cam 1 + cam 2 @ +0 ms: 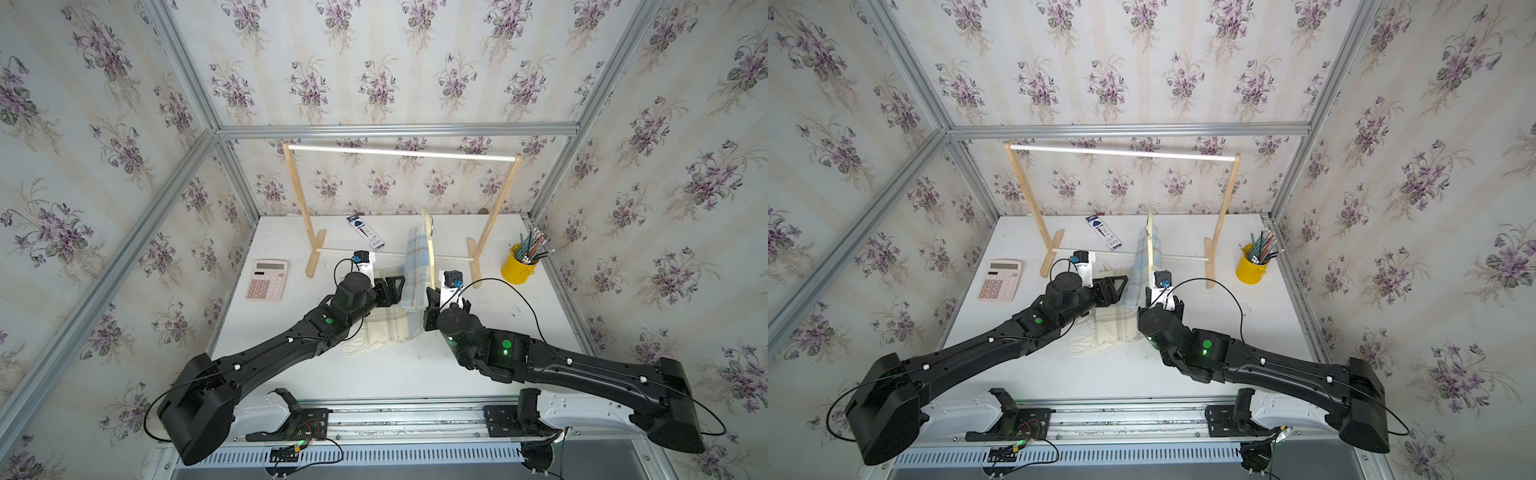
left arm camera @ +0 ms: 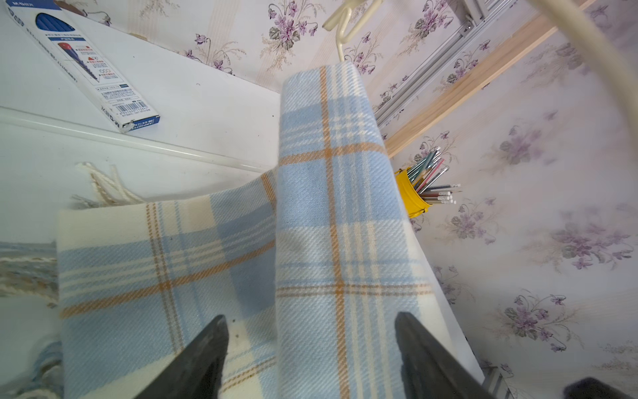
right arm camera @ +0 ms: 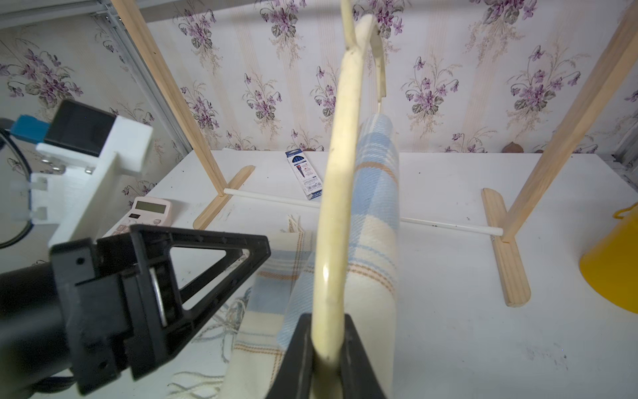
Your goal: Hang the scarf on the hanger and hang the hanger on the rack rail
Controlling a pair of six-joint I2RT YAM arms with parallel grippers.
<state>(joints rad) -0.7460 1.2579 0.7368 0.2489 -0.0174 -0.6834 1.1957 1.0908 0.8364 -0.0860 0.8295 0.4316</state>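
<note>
**Scarf part-draped on a held hanger.** Nearest, on the white table (image 1: pixel 415 374), the cream fringe (image 1: pixel 1081 345) and one plaid length of the scarf (image 1: pixel 417 266) lie flat. Just beyond, the right end effector (image 3: pixel 328 331) is clamped narrow on the near tip of the hanger (image 3: pixel 340 172), holding it edge-on and rising toward the far side. The scarf folds over the hanger, seemingly over its thin lower bar, though that bar is hidden. To the left, the left end effector (image 2: pixel 310 316) stands wide and empty, its jaws straddling the hanging fold without pinching it. The cloth is judged light, limp and prone to slide off smooth wood. It is best pinched through both layers near the fold, well clear of the fringe. Farther off stand the rack (image 1: pixel 399 153), pencil box (image 1: pixel 365 232) and yellow cup (image 1: pixel 515 268).
</note>
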